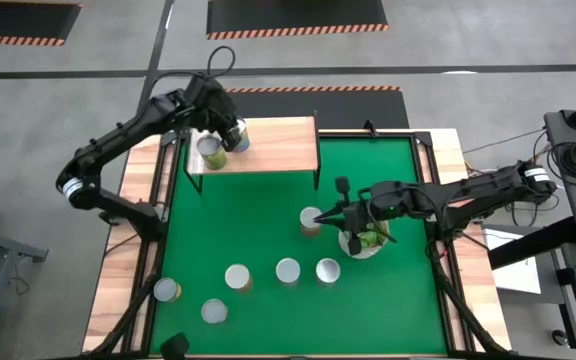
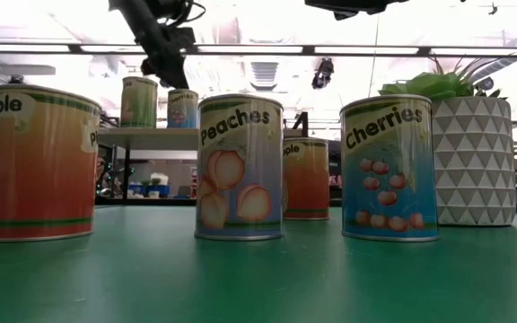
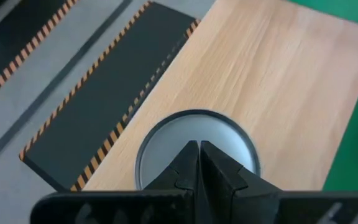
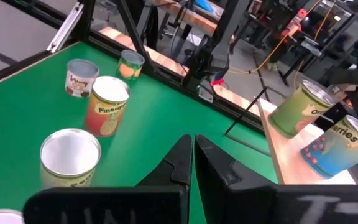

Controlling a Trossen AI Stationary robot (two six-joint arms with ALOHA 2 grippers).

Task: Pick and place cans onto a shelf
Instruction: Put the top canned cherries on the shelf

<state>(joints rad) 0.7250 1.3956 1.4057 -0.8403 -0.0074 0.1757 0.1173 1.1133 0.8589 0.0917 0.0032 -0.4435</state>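
The light-wood shelf (image 1: 268,145) stands at the far edge of the green mat (image 1: 268,240) and bears two upright cans (image 1: 211,152) (image 2: 139,100) (image 2: 183,108). My left gripper (image 3: 199,149) is shut and hovers over the silvery top (image 3: 166,134) of one of them; in the low view the gripper (image 2: 155,65) stands apart above the cans. Several cans stand upright on the mat (image 1: 237,277) (image 1: 287,271) (image 1: 327,270) (image 1: 167,290) (image 1: 214,312) (image 1: 311,220). My right gripper (image 4: 192,152) is shut and empty over the mat, beside the mid-mat can, near the plant pot (image 1: 363,242).
The white pot with the green plant (image 2: 474,157) stands on the mat's right part, under my right arm. In the low view the pineapple can (image 2: 39,161), peaches can (image 2: 239,166) and cherries can (image 2: 389,169) stand in a row. Bare wood shows on the shelf's right half (image 3: 278,74).
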